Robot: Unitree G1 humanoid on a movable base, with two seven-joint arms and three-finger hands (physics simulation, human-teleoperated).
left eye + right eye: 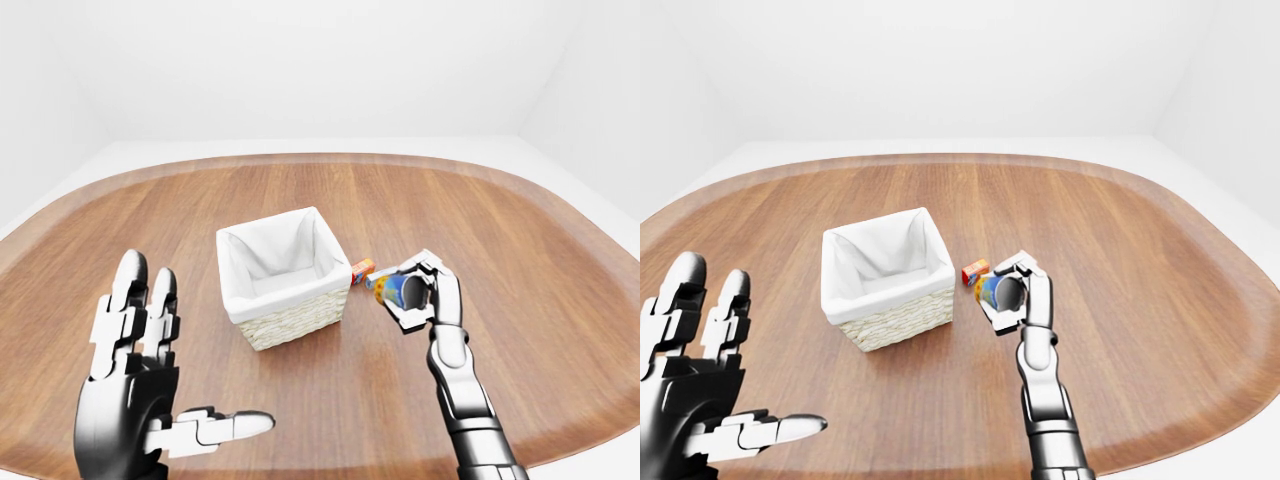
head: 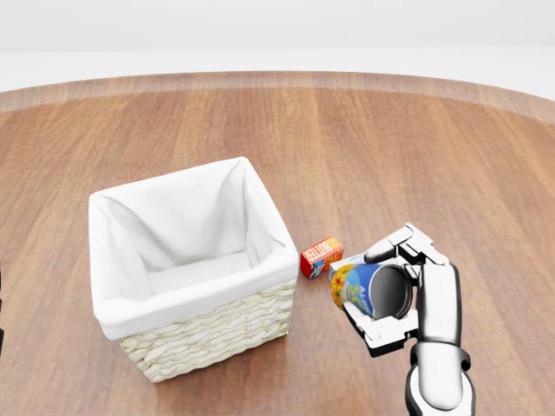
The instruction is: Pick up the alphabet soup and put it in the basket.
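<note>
Rounded brown wooden table [image 2: 416, 147], white-lined square wicker basket [image 2: 186, 260] standing left of its centre, small red-and-orange box [image 2: 321, 256] at the basket's 3 o'clock, white-and-blue box [image 2: 340, 263] just beside it, mostly hidden

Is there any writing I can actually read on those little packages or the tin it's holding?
Small red-orange box: white lettering on its face, too blurred to read.
Can held in the right hand: colourful label, no letters legible.
White-and-blue box behind the can: mostly hidden, nothing readable.
Basket: no text.
</note>
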